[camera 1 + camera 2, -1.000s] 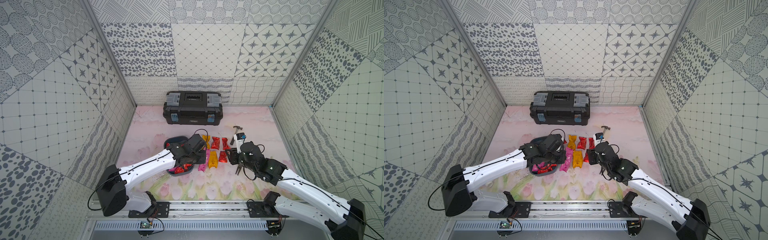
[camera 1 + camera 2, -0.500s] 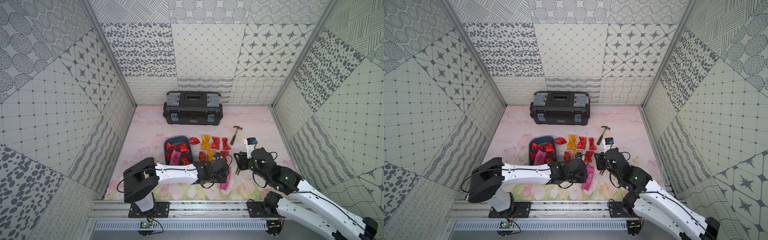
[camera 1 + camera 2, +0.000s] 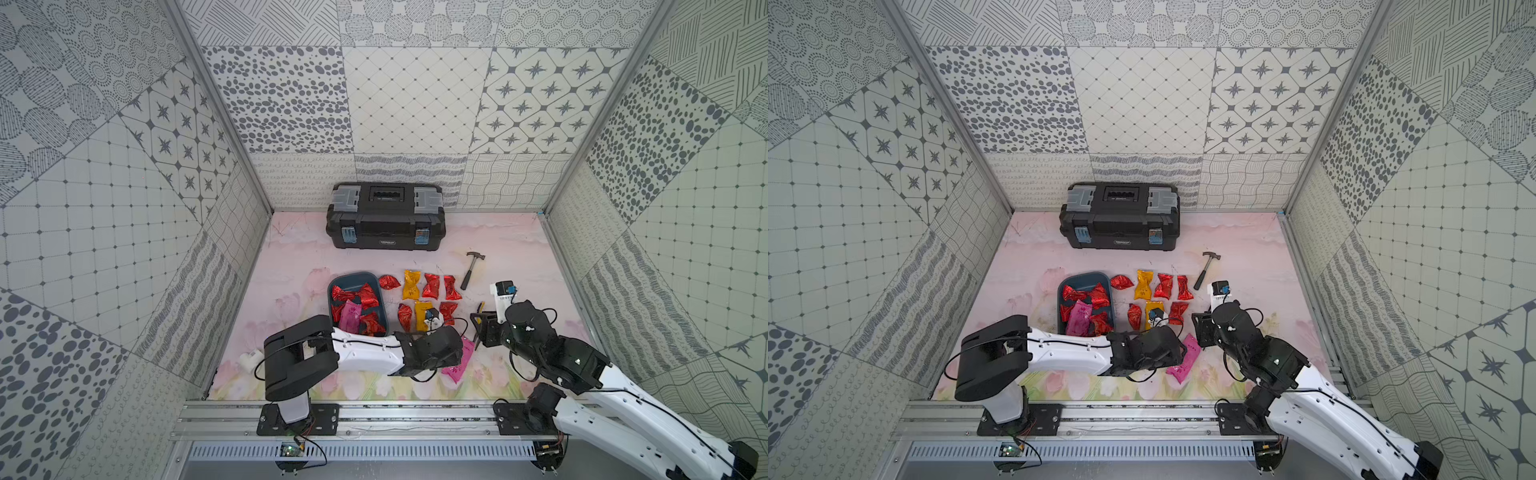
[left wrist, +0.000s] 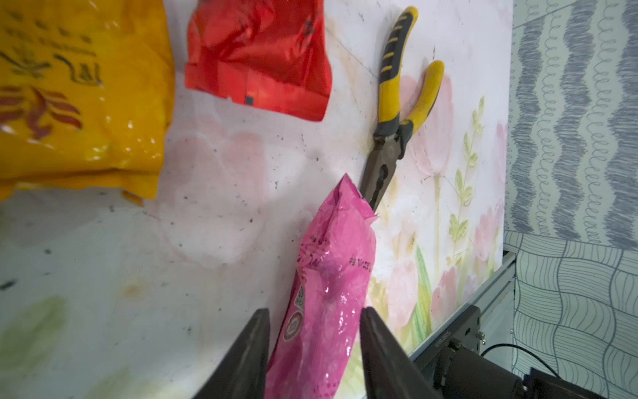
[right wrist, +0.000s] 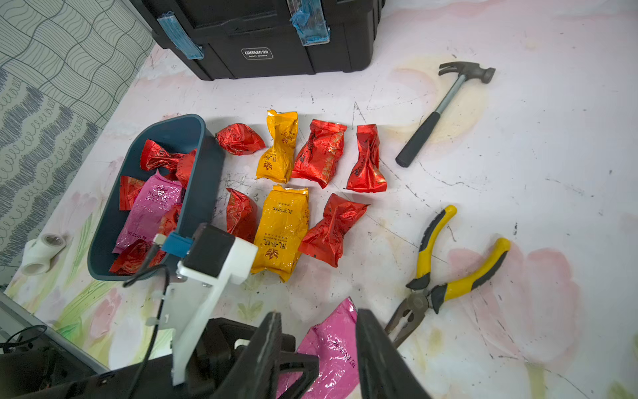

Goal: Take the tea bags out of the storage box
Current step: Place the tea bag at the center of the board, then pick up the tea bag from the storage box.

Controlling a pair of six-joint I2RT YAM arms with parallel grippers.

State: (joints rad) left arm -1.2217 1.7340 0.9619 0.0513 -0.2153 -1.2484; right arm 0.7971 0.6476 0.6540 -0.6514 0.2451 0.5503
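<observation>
The dark blue-grey storage box (image 3: pixel 353 277) (image 3: pixel 1084 277) (image 5: pixel 203 179) stands left of centre and holds several red tea bags (image 3: pixel 366 296) and a pink one (image 5: pixel 152 203). Several red and orange tea bags (image 3: pixel 430 286) (image 5: pixel 319 153) lie in two rows on the table beside it. A long pink tea bag (image 3: pixel 457 368) (image 3: pixel 1183 361) (image 4: pixel 331 273) (image 5: pixel 333 345) lies flat near the front edge. My left gripper (image 4: pixel 314 321) is open, its fingers on either side of that bag's end. My right gripper (image 5: pixel 317 321) (image 3: pixel 482 328) hovers open and empty just right of it.
A black toolbox (image 3: pixel 386 222) sits at the back wall. A hammer (image 3: pixel 471 270) (image 5: pixel 445 107) lies right of the rows. Yellow-handled pliers (image 4: pixel 393 114) (image 5: pixel 438 273) lie touching the pink bag's far tip. A white pipe fitting (image 3: pixel 249 358) (image 5: pixel 41 252) is front left.
My left arm swung from the box to the table's front with the pink bag, set it down and opened its jaws. My right arm drew back to the right.
</observation>
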